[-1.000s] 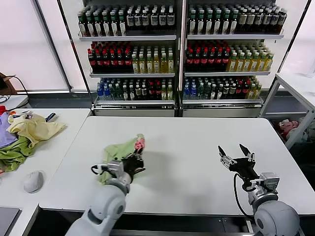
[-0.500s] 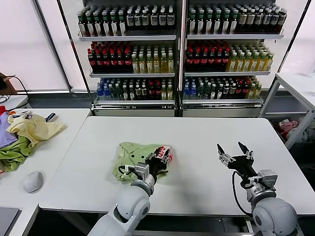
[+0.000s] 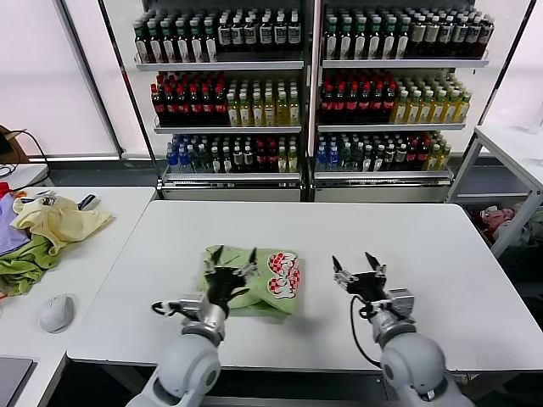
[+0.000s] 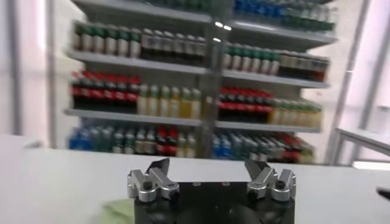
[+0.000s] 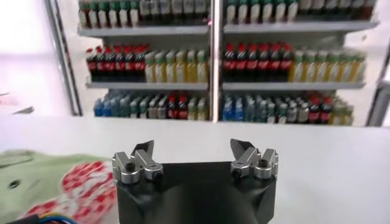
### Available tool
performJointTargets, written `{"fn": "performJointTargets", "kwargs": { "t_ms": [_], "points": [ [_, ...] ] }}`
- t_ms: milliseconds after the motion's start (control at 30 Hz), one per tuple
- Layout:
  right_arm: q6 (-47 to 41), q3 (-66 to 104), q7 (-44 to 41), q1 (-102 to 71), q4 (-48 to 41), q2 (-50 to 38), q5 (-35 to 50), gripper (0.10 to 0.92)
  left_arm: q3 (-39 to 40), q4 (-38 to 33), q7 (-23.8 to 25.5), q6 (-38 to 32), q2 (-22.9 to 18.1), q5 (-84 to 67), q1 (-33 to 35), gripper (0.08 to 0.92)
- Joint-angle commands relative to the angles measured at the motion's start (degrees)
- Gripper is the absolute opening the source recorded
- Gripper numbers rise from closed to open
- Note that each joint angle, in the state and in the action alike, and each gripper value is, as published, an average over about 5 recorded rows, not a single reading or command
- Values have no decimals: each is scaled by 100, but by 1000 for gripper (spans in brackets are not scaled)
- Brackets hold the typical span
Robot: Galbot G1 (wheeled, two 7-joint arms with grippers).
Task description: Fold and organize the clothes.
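Observation:
The light green polo shirt point(image 3: 270, 284) lies bunched in a rough folded heap on the white table point(image 3: 424, 246), red-and-white graphic facing up on its right side. It also shows in the right wrist view point(image 5: 55, 179). My left gripper point(image 3: 231, 253) is open and empty, over the shirt's left part. My right gripper point(image 3: 357, 259) is open and empty, just right of the shirt above bare table. In the left wrist view the left gripper point(image 4: 208, 167) has its jaws spread; a green scrap of the shirt point(image 4: 119, 210) shows beside it. The right gripper point(image 5: 194, 149) stands spread too.
A second table point(image 3: 102, 254) at the left holds a pale yellow garment point(image 3: 58, 220), a darker green cloth point(image 3: 21, 267) and a grey mouse-like object point(image 3: 58, 312). Bottle shelves point(image 3: 305, 93) stand behind. A white rack point(image 3: 509, 170) stands at the right.
The left gripper has let go of the shirt and now stands open over its left part. The shirt lies flatter. The right gripper moved left, close to the shirt.

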Motion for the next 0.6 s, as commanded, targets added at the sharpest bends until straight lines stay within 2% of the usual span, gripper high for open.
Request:
{"fn": "performJointTargets", "kwargs": {
  "t_ms": [33, 233, 467, 600],
  "points": [
    [-24, -1636, 567, 948, -1376, 947, -302, 823, -1712, -667, -130, -524, 330, 374, 1438, 820],
    [-85, -1806, 753, 1173, -1906, 1219, -309, 823, -2016, -877, -149, -560, 299, 380, 1798, 823],
    [-120, -1921, 824, 1199, -2025, 1260, -57, 817, -2086, -1033, -166, -529, 257, 406, 1954, 823],
    [-149, -1862, 871, 1139, -1979, 1184, 101, 741, -2066, -1112, -169, -502, 235, 421, 2008, 823]
  ]
}}
